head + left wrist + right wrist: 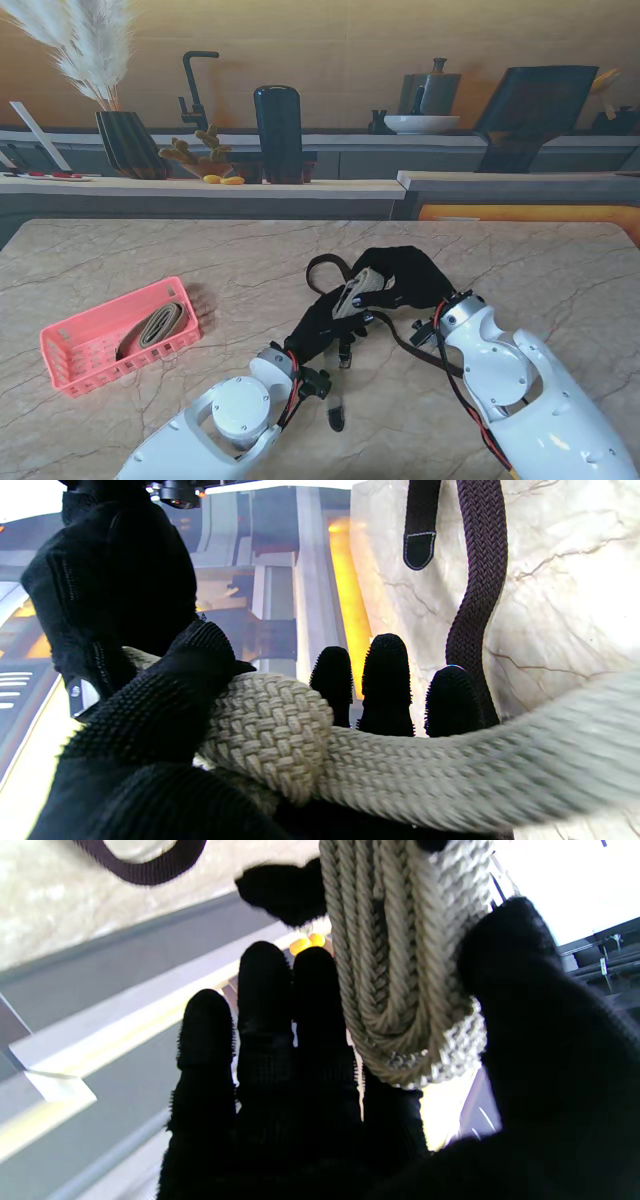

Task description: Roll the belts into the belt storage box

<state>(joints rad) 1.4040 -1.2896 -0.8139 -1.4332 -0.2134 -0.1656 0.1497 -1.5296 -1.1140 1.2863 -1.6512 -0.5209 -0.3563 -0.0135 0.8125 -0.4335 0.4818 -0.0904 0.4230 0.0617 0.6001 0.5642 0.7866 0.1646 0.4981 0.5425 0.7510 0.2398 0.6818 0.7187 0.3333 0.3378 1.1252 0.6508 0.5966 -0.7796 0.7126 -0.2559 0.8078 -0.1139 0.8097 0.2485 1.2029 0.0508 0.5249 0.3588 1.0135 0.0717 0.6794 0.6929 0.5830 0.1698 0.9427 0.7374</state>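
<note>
Both robot hands wear black gloves and meet over the middle of the beige marble-patterned bench, to the right of the pink plastic slatted storage basket.

Left robot hand: clenched on the beige woven fabric belt. In the left wrist view the thumb presses across the rolled part of that belt, and three fingertips stand up behind the strap, which runs off blurred to one side.

Right robot hand: grasping the same belt. In the right wrist view the coil shows several layers edge-on, pinched between the thumb and the index finger; the other three fingers stand extended and apart from the coil, touching nothing I can see.

The coil sits raised between the two hands, right of the basket and farther from me than the left wrist.

A second belt, a dark brown woven strap, lies loose on the bench. It loops out from behind the hands on the side farther from me and trails nearer to me toward the right forearm. Its stitched tip shows in the left wrist view, flat on the bench.

The basket holds one rolled tan belt, lying on its side against the basket's right end. The rest of the basket shows bare slats.
</note>
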